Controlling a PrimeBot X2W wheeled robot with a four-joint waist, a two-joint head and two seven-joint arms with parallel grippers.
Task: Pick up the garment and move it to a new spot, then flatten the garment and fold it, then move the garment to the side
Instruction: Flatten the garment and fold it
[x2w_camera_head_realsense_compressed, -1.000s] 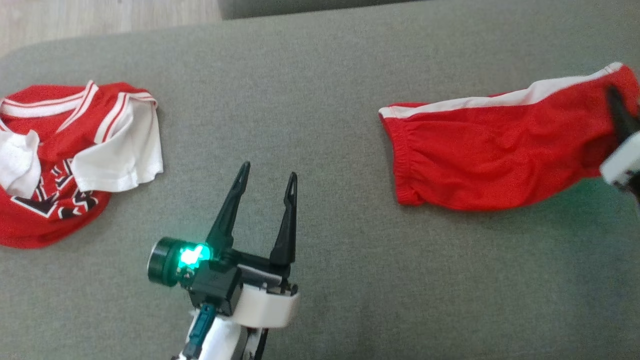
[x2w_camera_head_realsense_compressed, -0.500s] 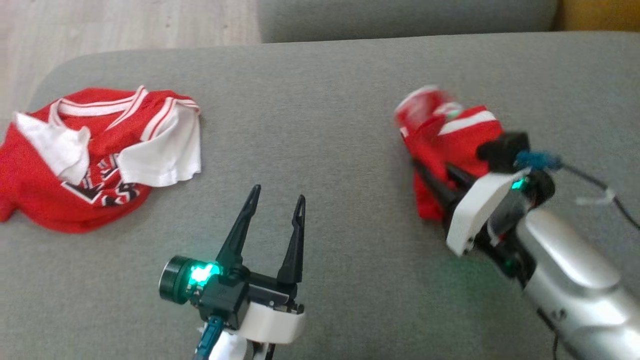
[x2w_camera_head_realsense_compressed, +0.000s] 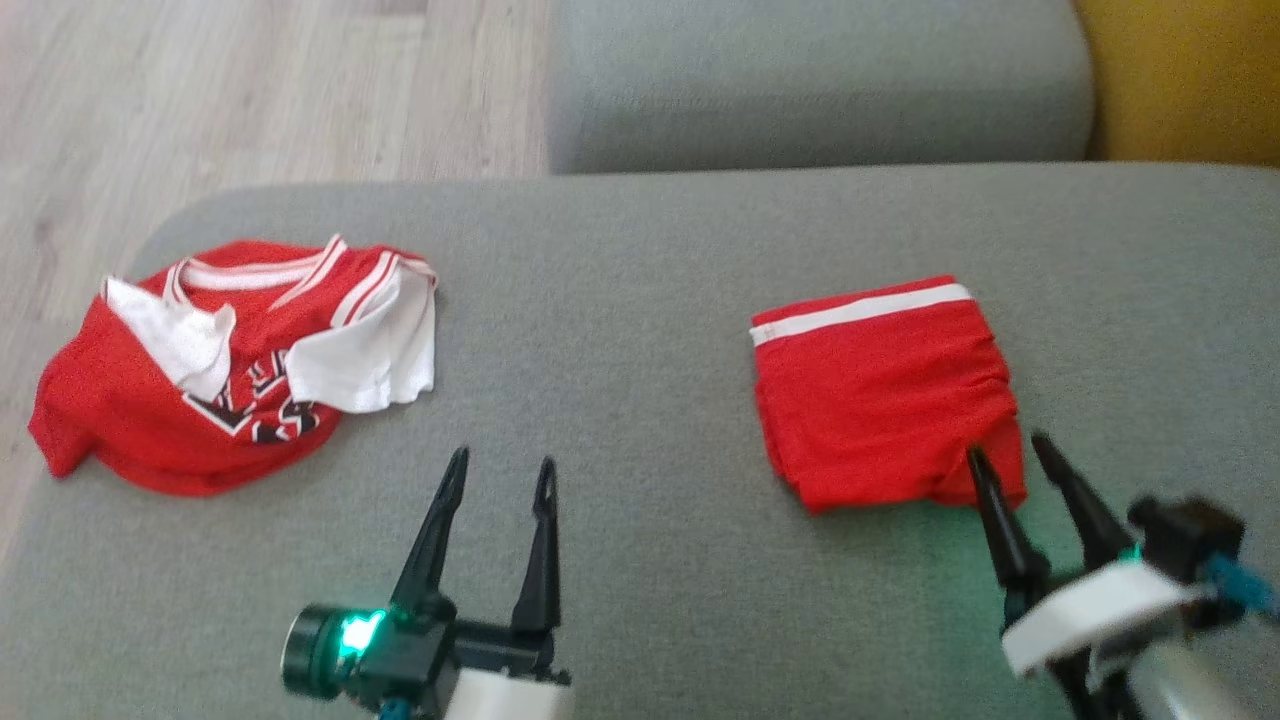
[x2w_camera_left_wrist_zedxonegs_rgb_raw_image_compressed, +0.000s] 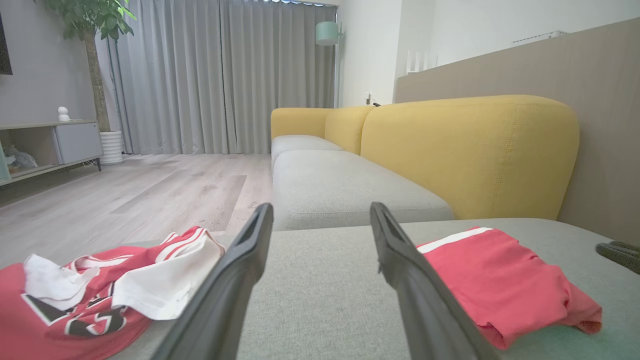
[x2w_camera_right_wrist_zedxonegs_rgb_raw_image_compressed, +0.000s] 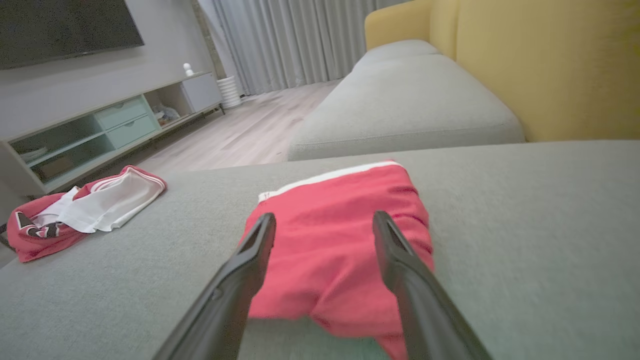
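The red shorts (x2w_camera_head_realsense_compressed: 885, 390) with a white side stripe lie folded in half on the grey sofa seat (x2w_camera_head_realsense_compressed: 640, 280), right of centre. My right gripper (x2w_camera_head_realsense_compressed: 1008, 446) is open, its fingertips at the shorts' near right corner, holding nothing. From the right wrist view the shorts (x2w_camera_right_wrist_zedxonegs_rgb_raw_image_compressed: 335, 250) lie between and beyond the open fingers (x2w_camera_right_wrist_zedxonegs_rgb_raw_image_compressed: 250, 265). My left gripper (x2w_camera_head_realsense_compressed: 500, 465) is open and empty over bare cushion, well left of the shorts (x2w_camera_left_wrist_zedxonegs_rgb_raw_image_compressed: 500, 280).
A crumpled red and white jersey (x2w_camera_head_realsense_compressed: 240, 350) lies at the seat's left end, near its rounded edge. A second grey seat (x2w_camera_head_realsense_compressed: 815, 80) and yellow backrest (x2w_camera_head_realsense_compressed: 1185, 80) stand beyond. Wood floor (x2w_camera_head_realsense_compressed: 250, 90) lies at far left.
The right gripper folded the spread shorts over toward the left, let go and drew back to their near right corner. The head camera tilted, shifting the whole picture down.
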